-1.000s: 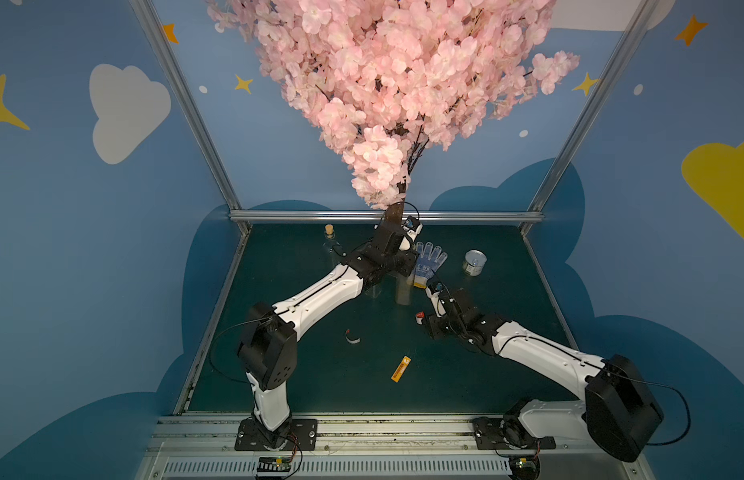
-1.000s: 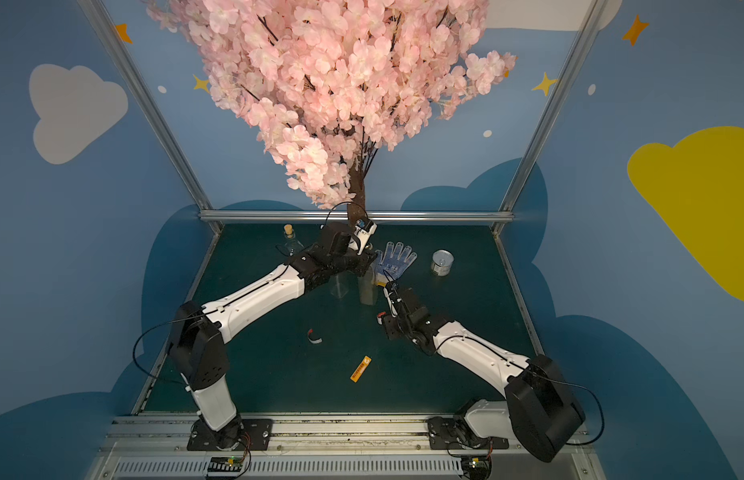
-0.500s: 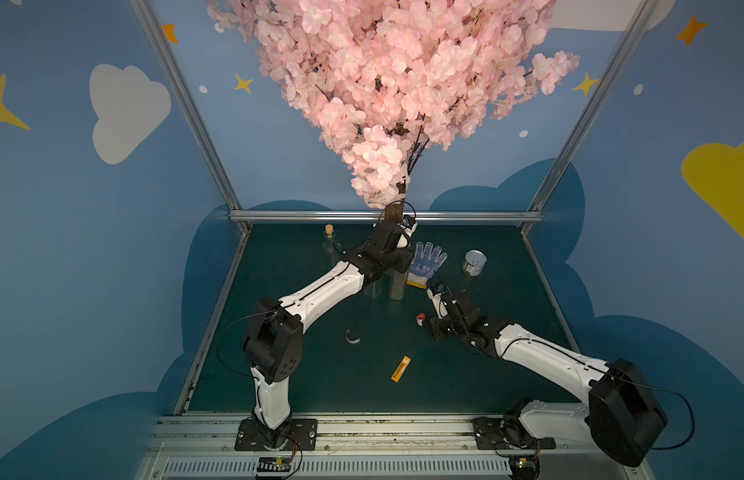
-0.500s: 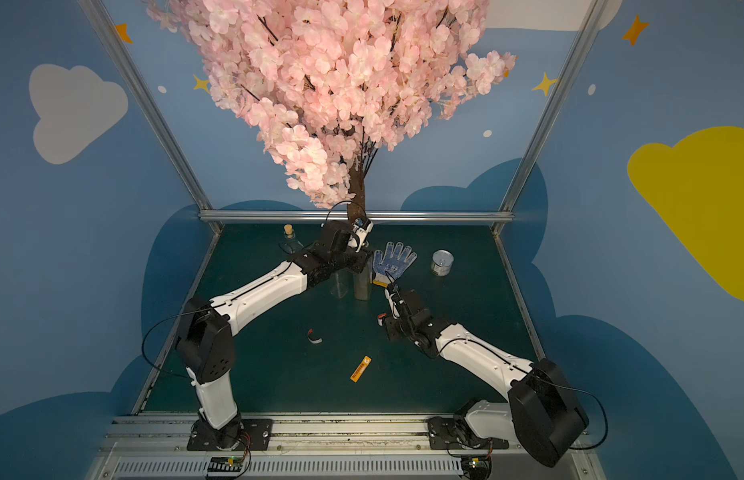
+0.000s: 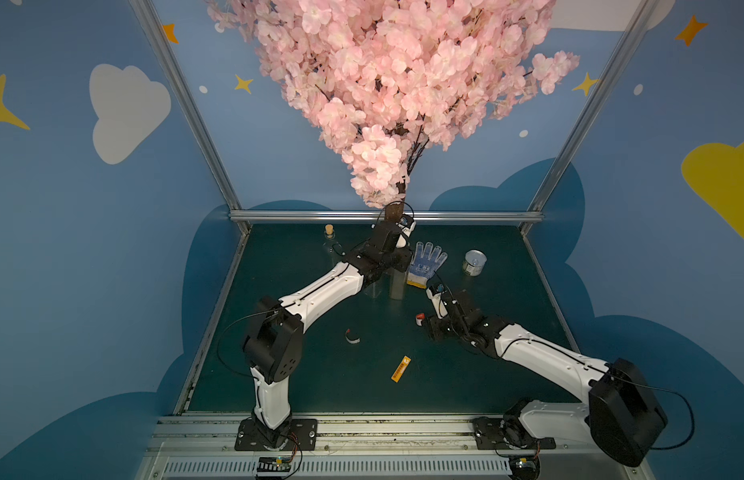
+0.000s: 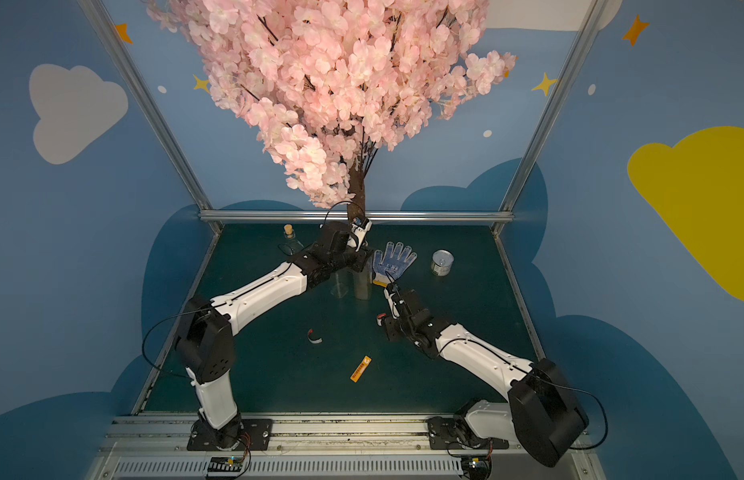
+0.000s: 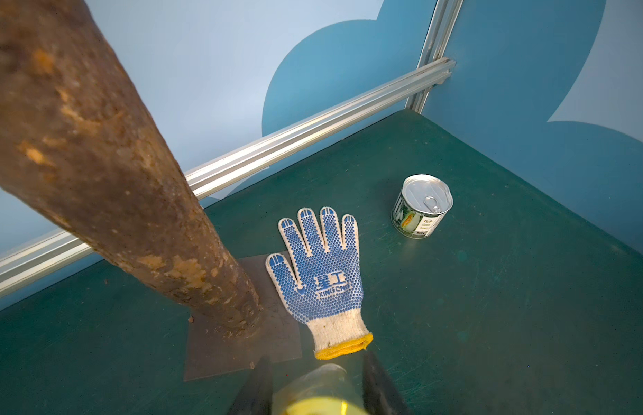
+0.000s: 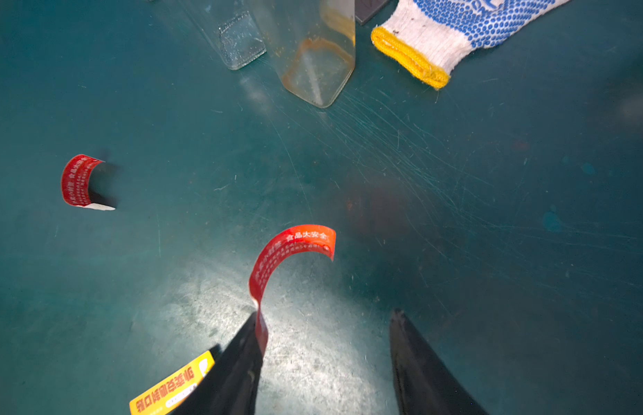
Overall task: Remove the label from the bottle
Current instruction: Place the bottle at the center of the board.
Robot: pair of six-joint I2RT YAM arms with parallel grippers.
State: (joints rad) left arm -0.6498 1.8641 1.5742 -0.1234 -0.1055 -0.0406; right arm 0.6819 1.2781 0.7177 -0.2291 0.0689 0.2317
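Bottle (image 5: 397, 286) stands upright. Left gripper (image 7: 316, 355) straddles the bottle's top, one finger on each side; whether they press it cannot be told. Red label (image 8: 289, 251) is off the bottle, near its base. It clings to one finger (image 8: 241, 359) of the right gripper (image 8: 325, 312), whose fingers stand spread. Glove (image 5: 426, 264) lies just beside the bottle. Can (image 5: 474, 262) stands beyond the glove.

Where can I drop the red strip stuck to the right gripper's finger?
Bare mat lies along the near edge around the yellow label, and between the can and the right arm. Crowded: bottle, glass bottle, glove and trunk cluster mid-mat.
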